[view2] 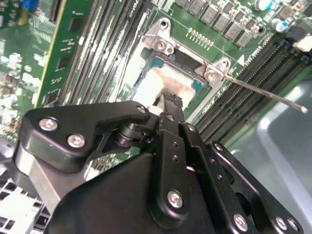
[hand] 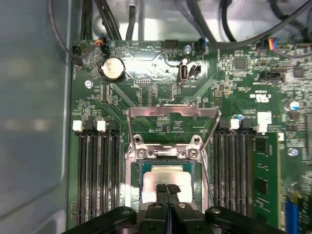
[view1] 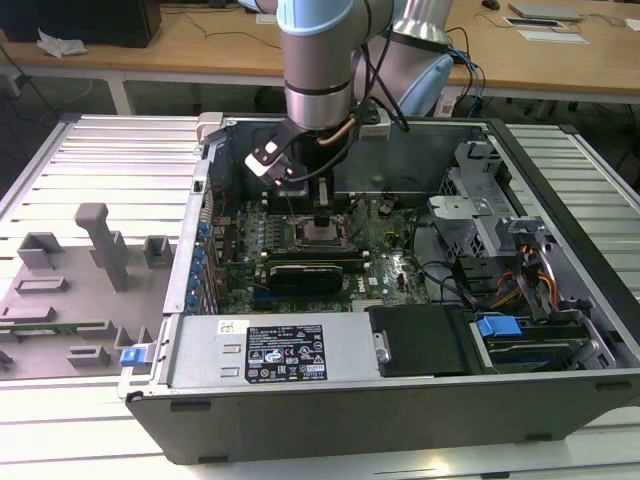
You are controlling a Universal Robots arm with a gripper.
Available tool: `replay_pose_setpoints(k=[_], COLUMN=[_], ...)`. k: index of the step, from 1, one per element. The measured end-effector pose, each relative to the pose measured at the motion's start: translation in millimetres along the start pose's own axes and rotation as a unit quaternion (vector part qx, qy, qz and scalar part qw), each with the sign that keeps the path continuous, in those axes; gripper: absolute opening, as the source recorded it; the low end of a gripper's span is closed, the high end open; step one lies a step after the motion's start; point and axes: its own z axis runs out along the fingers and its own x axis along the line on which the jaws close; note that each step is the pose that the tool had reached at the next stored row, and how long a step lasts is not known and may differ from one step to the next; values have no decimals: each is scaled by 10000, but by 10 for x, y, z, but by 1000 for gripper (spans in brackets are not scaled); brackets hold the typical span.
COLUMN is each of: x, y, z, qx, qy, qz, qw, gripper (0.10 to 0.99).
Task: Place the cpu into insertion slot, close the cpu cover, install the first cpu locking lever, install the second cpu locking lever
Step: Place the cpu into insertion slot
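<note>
First wrist view: the pincer (hand: pixel 168 186) has its two fingers pressed together, nothing between them, tips resting on the one cpu (hand: pixel 168 174). The chip lies flat in the one insertion slot (hand: pixel 145 170) directly under the tips. Just beyond the tips the single cpu cover (hand: pixel 171 113) stands tilted up, not closed. Two banks of long memory slots (hand: pixel 100 170) run along either side of the pincer, and one round coin battery (hand: pixel 112 68) sits farther beyond the cover. In the second wrist view one thin locking lever (view2: pixel 265 92) sticks out free from the socket corner, away from the fingers. In the exterior view the pincer reaches into one open computer case (view1: pixel 400 410) on a slatted metal desk (view1: pixel 90 150). A black label (view1: pixel 287 352) with white print, too small to read, lies on the case's grey housing, well apart from the pincer. Wooden tables (view1: pixel 200 50) stand behind
</note>
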Motion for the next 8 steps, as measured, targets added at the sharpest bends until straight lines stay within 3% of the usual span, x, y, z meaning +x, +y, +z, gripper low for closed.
replay_pose_setpoints(k=[3, 5, 8], x=[-2, -3, -4], y=[9, 23, 37], z=[-96, -250, -396], qx=[-7, -18, -28], qy=[-6, -29, -42], qz=[0, -2, -3], qw=[10000, 10000, 10000], gripper=[106, 106, 106])
